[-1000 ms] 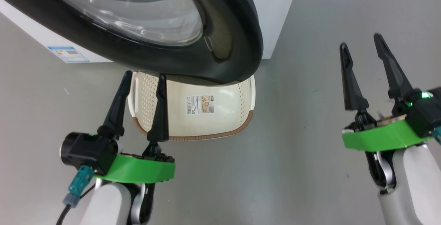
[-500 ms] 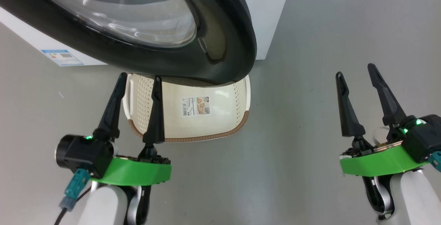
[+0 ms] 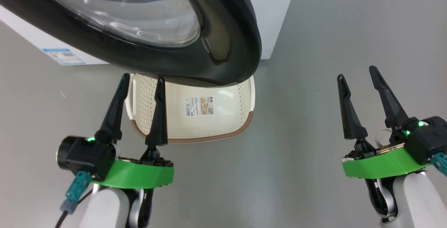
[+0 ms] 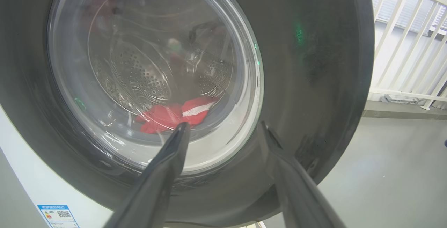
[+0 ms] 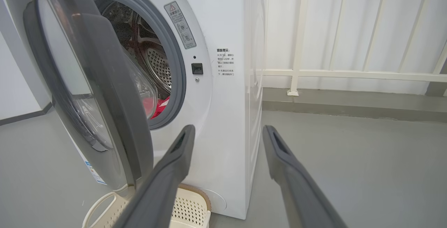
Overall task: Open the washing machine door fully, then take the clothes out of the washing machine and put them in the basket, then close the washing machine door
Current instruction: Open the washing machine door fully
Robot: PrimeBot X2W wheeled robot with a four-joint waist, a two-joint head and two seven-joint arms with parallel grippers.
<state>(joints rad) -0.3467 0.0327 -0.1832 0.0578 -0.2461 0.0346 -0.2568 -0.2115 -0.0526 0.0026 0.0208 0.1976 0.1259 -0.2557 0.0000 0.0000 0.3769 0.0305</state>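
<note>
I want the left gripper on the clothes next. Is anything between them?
Yes. The partly open door stands between the left gripper and the red clothes, which lie in the drum behind its glass.

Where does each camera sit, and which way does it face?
Head view: on the head, looking down at the basket under the half-open door; left pincer and right pincer show, open.
Left wrist view: on that wrist, facing the door's glass, red clothes behind; own fingers show.
Right wrist view: on that wrist, facing the washing machine's opening; own fingers show.
Shared: both wrist views catch the clothes.
</note>
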